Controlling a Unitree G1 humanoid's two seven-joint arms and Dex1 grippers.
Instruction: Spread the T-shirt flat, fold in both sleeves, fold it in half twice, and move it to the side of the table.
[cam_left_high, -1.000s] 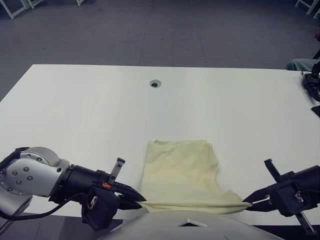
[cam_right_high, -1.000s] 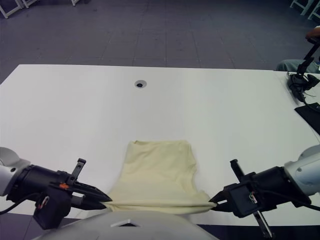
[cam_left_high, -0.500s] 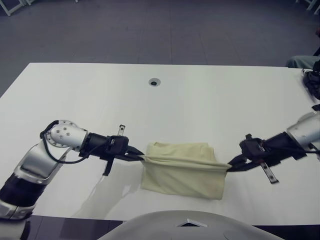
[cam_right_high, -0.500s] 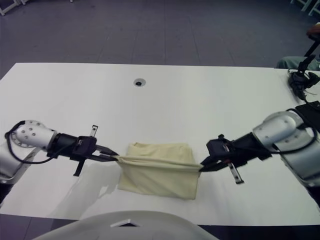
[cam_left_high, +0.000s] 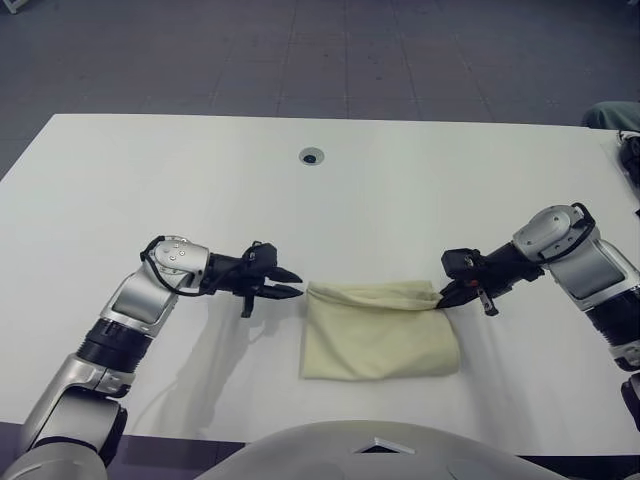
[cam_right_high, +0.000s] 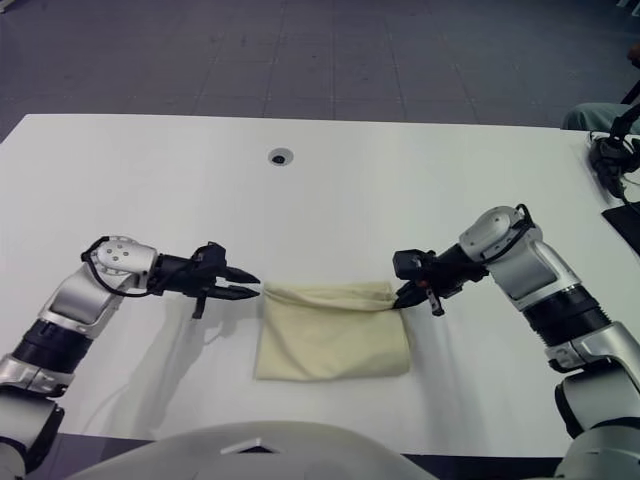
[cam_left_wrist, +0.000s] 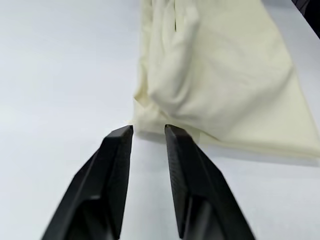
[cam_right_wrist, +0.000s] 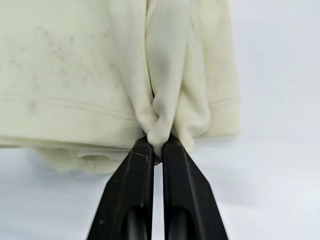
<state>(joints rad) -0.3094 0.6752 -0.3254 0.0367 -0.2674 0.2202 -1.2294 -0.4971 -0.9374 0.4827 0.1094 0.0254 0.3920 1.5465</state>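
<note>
Folded T-shirt (cam_left_high: 380, 335), L tool (cam_left_high: 299, 285) parted beside it, R tool (cam_left_high: 446, 291) pinching corner

One folded cream T-shirt (cam_left_high: 380, 335), one white table (cam_left_high: 150, 180), one round hole (cam_left_high: 312, 156) on its far side, two grippers: left gripper (cam_left_high: 298, 284), right gripper (cam_left_high: 442, 296).

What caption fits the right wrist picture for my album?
Right tool pinching a bunched corner of the cream T-shirt on the white table.
</note>
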